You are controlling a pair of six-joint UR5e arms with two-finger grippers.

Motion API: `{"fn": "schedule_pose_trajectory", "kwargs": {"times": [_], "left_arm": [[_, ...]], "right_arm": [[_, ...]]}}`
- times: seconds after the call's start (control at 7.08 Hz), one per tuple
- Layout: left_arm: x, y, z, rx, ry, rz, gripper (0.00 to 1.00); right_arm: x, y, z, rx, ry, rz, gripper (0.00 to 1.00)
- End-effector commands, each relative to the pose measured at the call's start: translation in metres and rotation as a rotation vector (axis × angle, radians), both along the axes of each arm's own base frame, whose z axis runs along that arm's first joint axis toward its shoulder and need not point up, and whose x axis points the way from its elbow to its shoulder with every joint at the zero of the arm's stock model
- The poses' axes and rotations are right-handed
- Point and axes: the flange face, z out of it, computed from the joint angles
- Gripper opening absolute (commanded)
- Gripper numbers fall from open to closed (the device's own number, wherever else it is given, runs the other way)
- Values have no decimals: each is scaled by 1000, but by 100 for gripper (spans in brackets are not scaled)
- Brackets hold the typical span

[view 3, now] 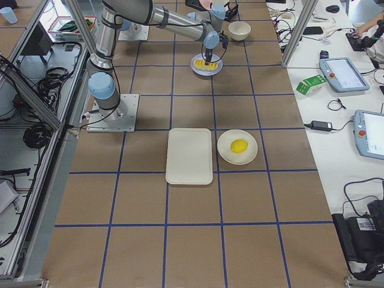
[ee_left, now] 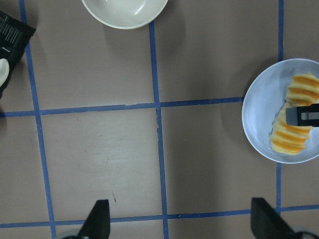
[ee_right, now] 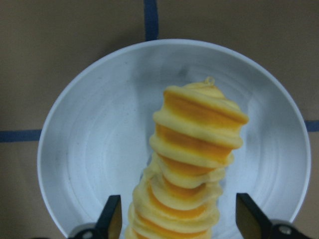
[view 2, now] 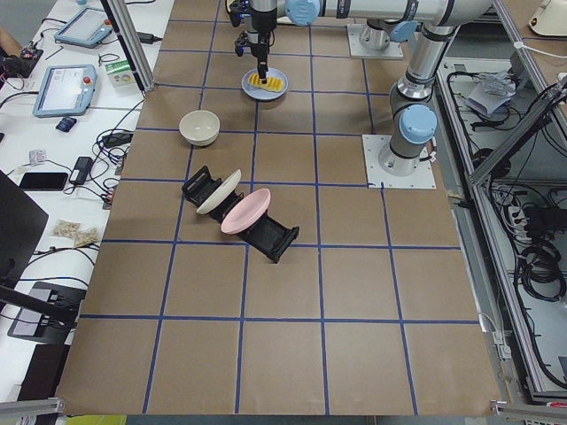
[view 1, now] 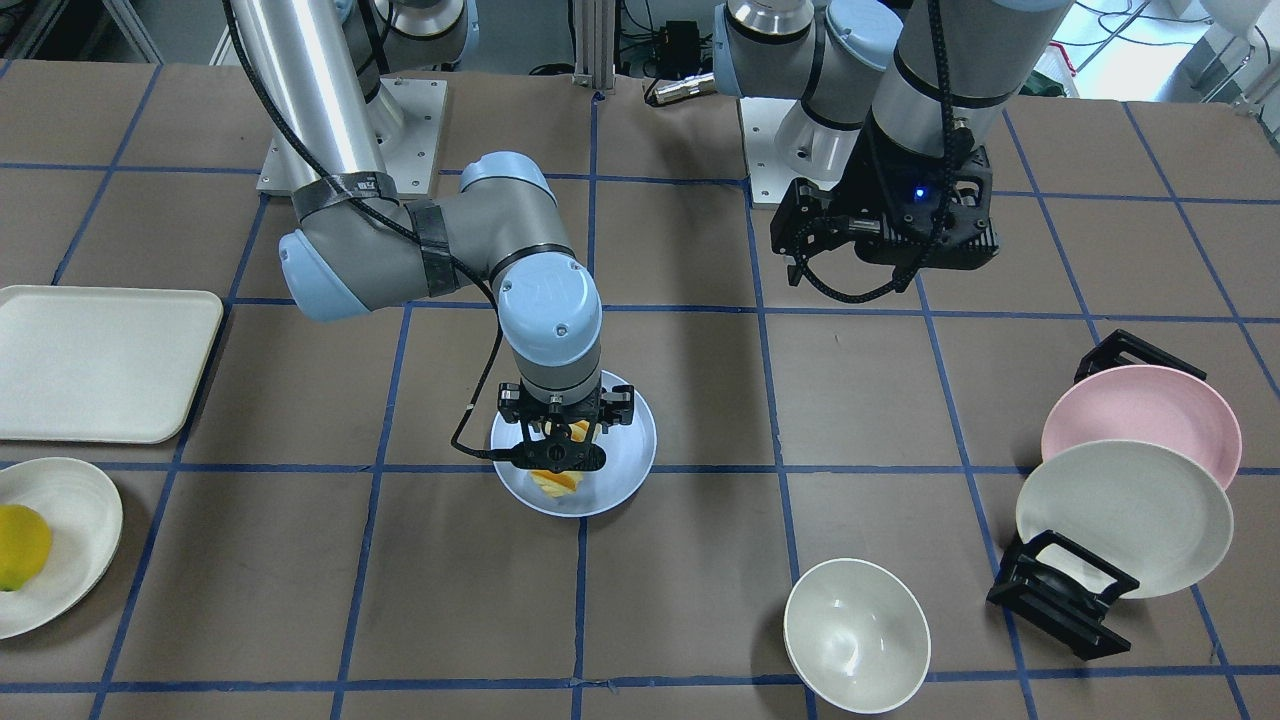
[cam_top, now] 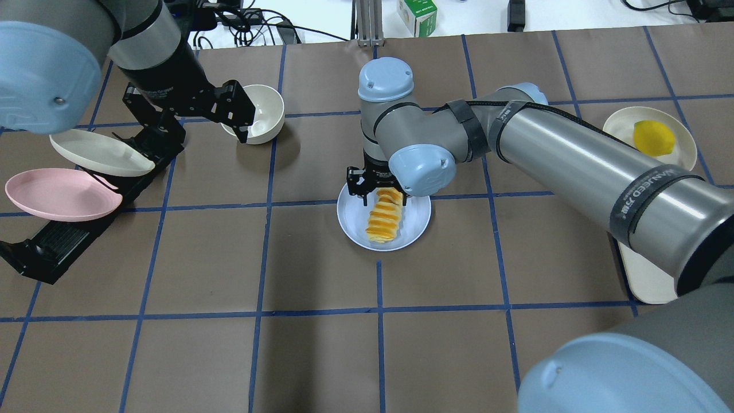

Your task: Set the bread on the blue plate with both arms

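Observation:
The bread (cam_top: 385, 217), a ridged yellow-orange loaf, lies on the blue plate (cam_top: 352, 221) near the table's middle. My right gripper (cam_top: 383, 198) points straight down over the loaf's far end. In the right wrist view its fingers (ee_right: 112, 224) stand apart on both sides of the bread (ee_right: 192, 164), with a small gap each side, above the plate (ee_right: 89, 149). My left gripper (cam_top: 241, 112) hovers open and empty near the white bowl. In the left wrist view the gripper (ee_left: 182, 224) shows wide open, with the plate (ee_left: 259, 114) and bread (ee_left: 296, 127) off to the right.
A white bowl (cam_top: 261, 112) sits near the left gripper. A black rack holds a cream plate (cam_top: 100, 152) and a pink plate (cam_top: 63, 192) at the left. A cream tray (view 1: 100, 360) and a lemon (cam_top: 654, 137) on a cream plate sit at the right.

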Motion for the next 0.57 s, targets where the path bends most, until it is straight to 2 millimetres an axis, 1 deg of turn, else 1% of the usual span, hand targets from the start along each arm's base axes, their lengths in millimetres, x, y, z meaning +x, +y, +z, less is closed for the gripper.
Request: {"fn": "schedule_pose_trajectory", "kwargs": {"times": [0.0,0.14,0.28,0.42], "left_arm": [[0,3,1,-1,1,0,100],[1,4,1,-3,1,2,100],[1,4,1,-3,1,2,100],[1,4,1,-3,1,2,100]], "right_arm": [[-18,-12,54,-89,-24,-15,100],[-50,-19,84,-123,-29,-65,100],[-81,-19,98,-85,-24,-113,100],[-108,-15,127,-56,-11,-124,100]]}}
